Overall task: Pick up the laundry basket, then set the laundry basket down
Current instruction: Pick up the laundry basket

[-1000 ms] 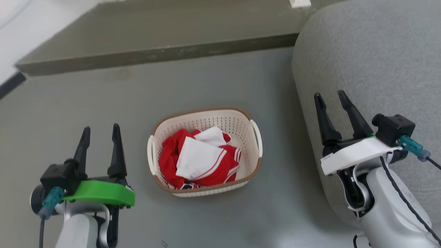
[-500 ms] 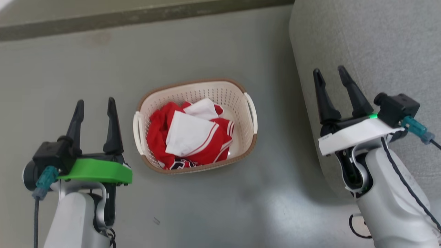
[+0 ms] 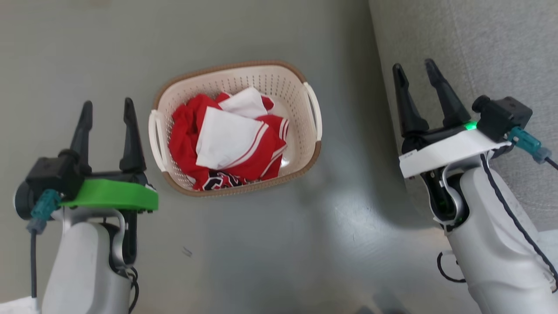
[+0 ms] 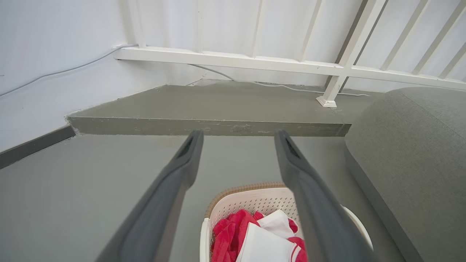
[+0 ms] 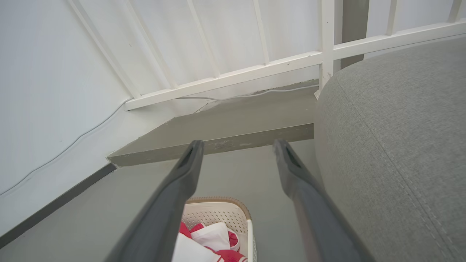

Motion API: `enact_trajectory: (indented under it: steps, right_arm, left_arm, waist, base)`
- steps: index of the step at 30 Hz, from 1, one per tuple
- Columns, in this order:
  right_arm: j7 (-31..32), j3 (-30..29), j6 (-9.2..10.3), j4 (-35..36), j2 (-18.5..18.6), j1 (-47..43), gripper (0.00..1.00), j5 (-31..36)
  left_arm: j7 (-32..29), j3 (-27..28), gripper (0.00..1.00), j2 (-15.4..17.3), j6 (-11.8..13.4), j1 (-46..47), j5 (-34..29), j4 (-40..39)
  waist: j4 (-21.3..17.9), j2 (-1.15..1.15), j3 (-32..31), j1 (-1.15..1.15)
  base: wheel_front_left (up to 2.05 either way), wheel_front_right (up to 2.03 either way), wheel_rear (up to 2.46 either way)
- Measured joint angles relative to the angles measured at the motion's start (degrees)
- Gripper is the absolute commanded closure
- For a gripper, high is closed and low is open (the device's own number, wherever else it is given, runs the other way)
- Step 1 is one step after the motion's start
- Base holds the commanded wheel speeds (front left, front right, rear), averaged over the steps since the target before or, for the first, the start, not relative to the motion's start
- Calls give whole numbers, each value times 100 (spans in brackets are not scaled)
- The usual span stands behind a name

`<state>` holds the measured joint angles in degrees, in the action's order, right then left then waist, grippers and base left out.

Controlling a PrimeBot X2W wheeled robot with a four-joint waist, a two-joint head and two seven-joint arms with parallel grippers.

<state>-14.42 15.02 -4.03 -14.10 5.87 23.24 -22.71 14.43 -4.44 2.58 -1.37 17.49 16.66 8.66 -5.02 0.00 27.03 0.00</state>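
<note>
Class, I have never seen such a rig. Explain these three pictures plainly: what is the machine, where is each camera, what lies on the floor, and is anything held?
It is a two-armed robot. The head camera looks down: its left end effector and right end effector are open and empty, either side of the laundry basket, which sits on the grey floor holding red and white clothes. A grey cushion lies at the right. The other two pictures come from wrist cameras, looking along each arm's dark fingers.

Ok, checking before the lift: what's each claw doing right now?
Left claw: open, holding nothing.
Right claw: open, holding nothing.
</note>
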Motion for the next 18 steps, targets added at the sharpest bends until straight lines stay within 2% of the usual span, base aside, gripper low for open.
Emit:
enact_trajectory:
  steps: [12,18]
  right_arm:
    - [-1,-80,-53,-220,-19,538,0,12]
    - [-2,-81,-101,-392,-38,831,0,67]
  left_arm:
    - [1,41,0,56,-26,555,-55,233]
    - [1,42,0,57,-115,807,-54,523]
  waist:
    - [-31,0,809,0]
    - [-3,0,1161,0]
  base:
    - [0,0,0]
    - [0,0,0]
